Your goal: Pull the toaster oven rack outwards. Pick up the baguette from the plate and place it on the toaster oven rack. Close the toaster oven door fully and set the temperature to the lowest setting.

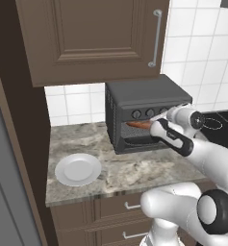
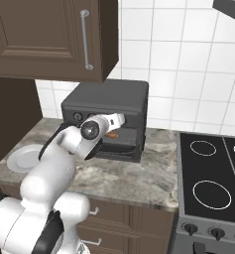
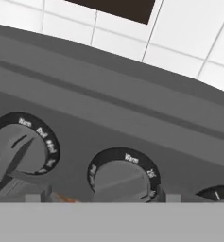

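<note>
The dark grey toaster oven (image 1: 143, 98) (image 2: 109, 96) stands on the counter against the tiled wall. Its door (image 1: 134, 137) is folded down open, and the golden baguette (image 1: 137, 125) shows inside. I can make out the rack. The white plate (image 1: 78, 169) (image 2: 23, 158) lies bare to the oven's left. My gripper (image 1: 162, 116) (image 2: 123, 119) (image 3: 101, 197) is up against the knob row. It is open, its fingertips (image 3: 35, 197) either side of a round knob (image 3: 123, 176). Another knob (image 3: 22, 151) sits to the left.
A brown wall cabinet (image 1: 91, 38) hangs just above the oven. A black stovetop (image 2: 213, 173) lies to the oven's right. The marbled counter (image 1: 120, 168) ends at a front edge above drawers (image 1: 127, 206). A dark tall panel (image 1: 9, 144) bounds the left.
</note>
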You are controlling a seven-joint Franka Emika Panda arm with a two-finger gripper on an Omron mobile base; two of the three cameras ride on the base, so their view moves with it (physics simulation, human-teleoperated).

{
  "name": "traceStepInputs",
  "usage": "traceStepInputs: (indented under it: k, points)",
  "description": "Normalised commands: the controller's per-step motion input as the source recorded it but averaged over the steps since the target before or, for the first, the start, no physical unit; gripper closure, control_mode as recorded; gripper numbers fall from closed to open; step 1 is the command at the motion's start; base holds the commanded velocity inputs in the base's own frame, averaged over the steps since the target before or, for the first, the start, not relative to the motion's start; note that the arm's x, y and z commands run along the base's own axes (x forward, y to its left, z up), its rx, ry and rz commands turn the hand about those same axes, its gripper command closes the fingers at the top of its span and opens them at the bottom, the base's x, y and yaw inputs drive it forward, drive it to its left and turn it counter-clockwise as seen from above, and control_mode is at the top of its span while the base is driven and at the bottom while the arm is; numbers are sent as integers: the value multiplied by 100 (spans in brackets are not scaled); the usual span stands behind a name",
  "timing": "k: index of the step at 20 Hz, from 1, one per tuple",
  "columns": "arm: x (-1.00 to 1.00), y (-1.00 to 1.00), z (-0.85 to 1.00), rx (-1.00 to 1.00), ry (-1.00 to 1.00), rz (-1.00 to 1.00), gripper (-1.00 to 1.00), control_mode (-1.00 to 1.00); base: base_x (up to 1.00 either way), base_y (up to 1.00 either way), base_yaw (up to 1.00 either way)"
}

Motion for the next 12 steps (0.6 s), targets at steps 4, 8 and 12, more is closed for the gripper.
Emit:
traceStepInputs:
  k: [4, 8, 12]
  points:
    - [-46, -68, 95, 0, 0, 0, -100, -100, 0, 0, 0]
    - [-61, -71, 74, -11, 0, 0, -100, -100, 0, 0, 0]
    - [-59, -60, 33, -31, 0, 0, -100, -100, 0, 0, 0]
